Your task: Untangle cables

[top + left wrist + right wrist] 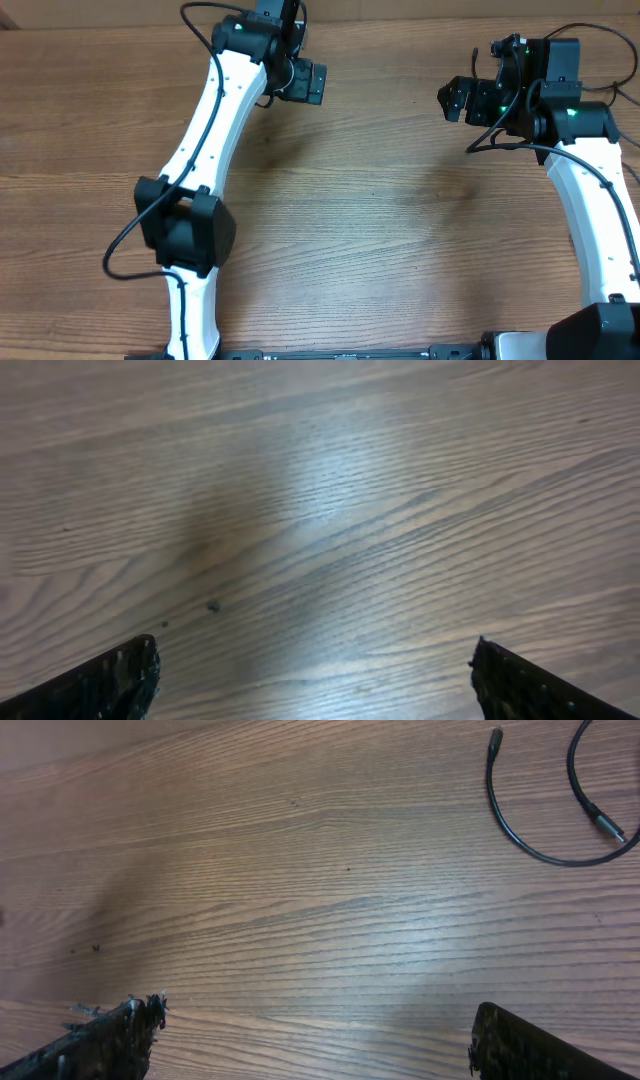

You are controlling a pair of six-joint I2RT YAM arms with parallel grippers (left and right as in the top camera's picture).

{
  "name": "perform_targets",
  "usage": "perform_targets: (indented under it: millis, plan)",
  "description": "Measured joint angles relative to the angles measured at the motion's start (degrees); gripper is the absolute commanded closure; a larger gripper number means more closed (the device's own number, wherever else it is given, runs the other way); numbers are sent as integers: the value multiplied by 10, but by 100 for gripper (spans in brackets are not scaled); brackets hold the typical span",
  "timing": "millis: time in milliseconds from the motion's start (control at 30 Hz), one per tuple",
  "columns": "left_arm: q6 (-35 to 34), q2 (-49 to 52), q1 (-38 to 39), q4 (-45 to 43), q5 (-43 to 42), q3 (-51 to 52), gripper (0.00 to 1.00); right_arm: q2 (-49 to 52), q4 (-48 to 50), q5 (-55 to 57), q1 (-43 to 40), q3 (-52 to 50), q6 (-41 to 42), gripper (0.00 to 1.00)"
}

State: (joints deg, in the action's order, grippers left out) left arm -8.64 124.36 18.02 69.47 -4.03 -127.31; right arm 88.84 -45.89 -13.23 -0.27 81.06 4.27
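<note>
My right gripper (310, 1040) sits nearest the lens, jaws spread wide and holding nothing, and my left gripper (315, 680) is the same, both over bare desk (350, 220). Only cable (530, 815) visible lies alone at the right wrist view's top right, well clear of my fingers: an open U, one plug end pointing up-frame, the other down to the right, no knots, so untangling looks mostly done; overhead shows none
</note>
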Motion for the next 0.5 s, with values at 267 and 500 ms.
perform_targets:
  millis: [267,500]
  plan:
    - [0,-113,0,-86,6,0,0,0,0,0,0,0,0,0]
    - [6,-207,13,-248,11,65,0,0,0,0,0,0,0,0]
